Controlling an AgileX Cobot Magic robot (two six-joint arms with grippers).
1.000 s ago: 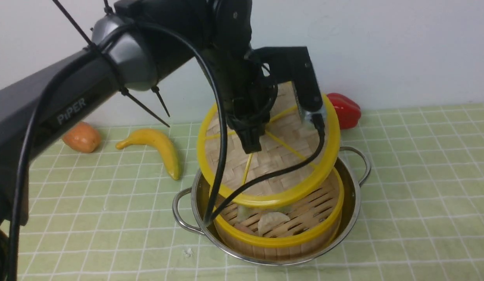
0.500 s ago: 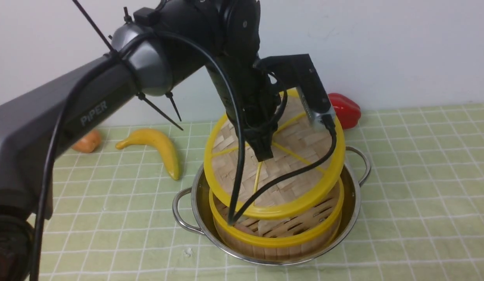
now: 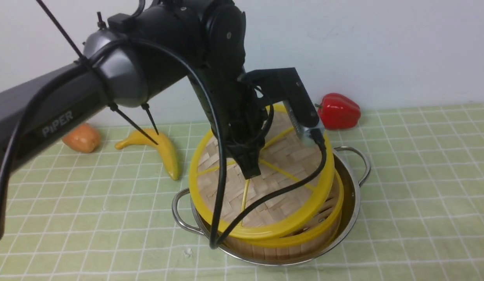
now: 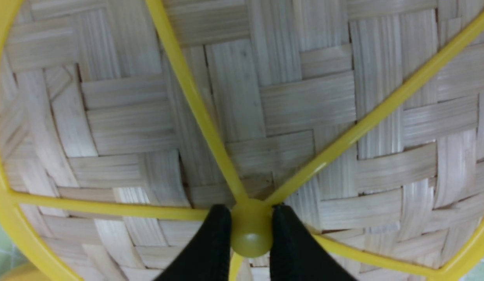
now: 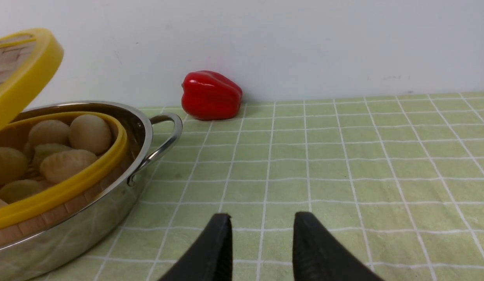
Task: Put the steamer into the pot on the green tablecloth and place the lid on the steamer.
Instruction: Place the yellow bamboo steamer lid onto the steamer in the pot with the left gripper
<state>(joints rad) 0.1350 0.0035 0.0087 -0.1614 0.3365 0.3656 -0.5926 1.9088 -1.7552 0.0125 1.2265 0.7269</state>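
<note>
- While the wide shiny stainless-steel pot with looped handles [image 3: 355, 210] sits on the light green cloth with thin white grid lines [image 3: 413, 187], the round bamboo steamer with a yellow rim and slatted floor [image 3: 331, 230] rests inside it.
- Over the steamer, the flat round woven-bamboo lid with a thick yellow rim and yellow spokes [image 3: 285, 203] is held up at a tilt, covering much of the steamer in the front view.
- The robot's left hand [image 4: 251, 230] is nearly closed, its two black fingers pinched on the yellow hub at the lid's centre.
- From the side, the right wrist view shows the lid's edge raised above the steamer, with rounded pale and greenish dumplings uncovered inside.
- The robot's right hand [image 5: 263, 218] has its fingers parted with nothing between them, above the cloth and apart from the pot.
- A glossy red bell pepper [image 3: 338, 111] lies on the cloth beyond the pot, toward its right side.
- To the left, a curved yellow banana [image 3: 168, 152] lies near the pot, and a rounded orange fruit or vegetable [image 3: 82, 138] lies farther left.
- A black cable [image 3: 222, 171] loops from the left arm [image 3: 121, 70], passing in front of the lid.
</note>
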